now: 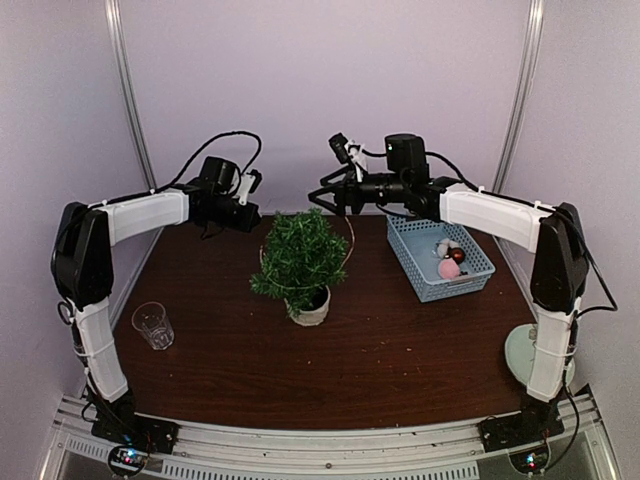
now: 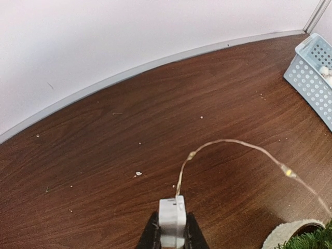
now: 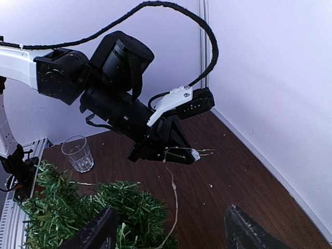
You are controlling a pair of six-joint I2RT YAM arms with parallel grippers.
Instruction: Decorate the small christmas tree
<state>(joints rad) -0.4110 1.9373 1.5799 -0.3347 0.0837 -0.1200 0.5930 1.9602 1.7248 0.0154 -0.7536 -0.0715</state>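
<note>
The small christmas tree (image 1: 300, 252) stands mid-table in a white pot (image 1: 311, 307). A thin light wire (image 1: 350, 238) loops around its right side. My left gripper (image 2: 172, 228) is shut on the wire's small white box (image 2: 172, 218), held behind and left of the tree. From the box the wire (image 2: 233, 142) arcs right toward the tree (image 2: 314, 241). My right gripper (image 3: 171, 236) hangs open just above the tree's top (image 3: 88, 207), with nothing between its fingers (image 3: 96, 233). The right wrist view shows the left gripper (image 3: 181, 154) and the wire (image 3: 175, 197) trailing down into the needles.
A light-blue basket (image 1: 440, 270) with a few ornaments, one pink (image 1: 449, 268), sits right of the tree. A clear glass (image 1: 152, 325) stands at the left front. A pale round disc (image 1: 528, 352) lies by the right arm's base. Walls close the back and sides.
</note>
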